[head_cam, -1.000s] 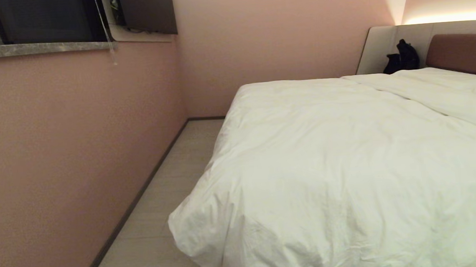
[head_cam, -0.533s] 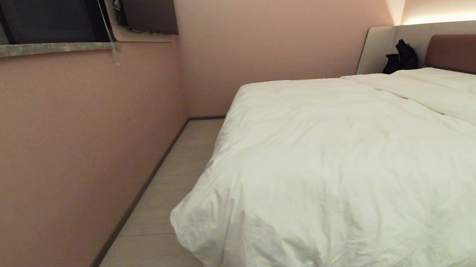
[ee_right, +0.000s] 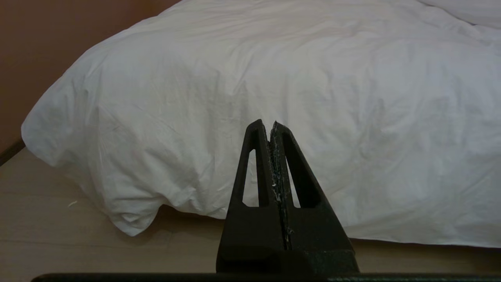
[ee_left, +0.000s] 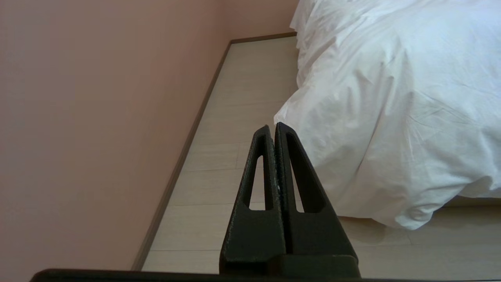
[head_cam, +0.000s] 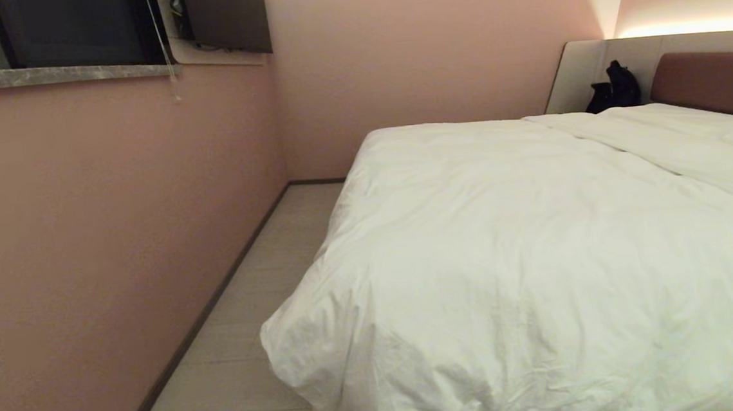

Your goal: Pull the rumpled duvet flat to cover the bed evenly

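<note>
Covering the bed (head_cam: 712, 78), the duvet (head_cam: 524, 252) lies spread; both claws pressed together, empty

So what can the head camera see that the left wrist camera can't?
Only the head view shows the brown headboard, a black bag beside it, and the window ledge. Only the left wrist view shows the left pincer, shut, hanging over the floor near the bed's corner. Both show the white duvet, the pink wall and the pale floor.
</note>
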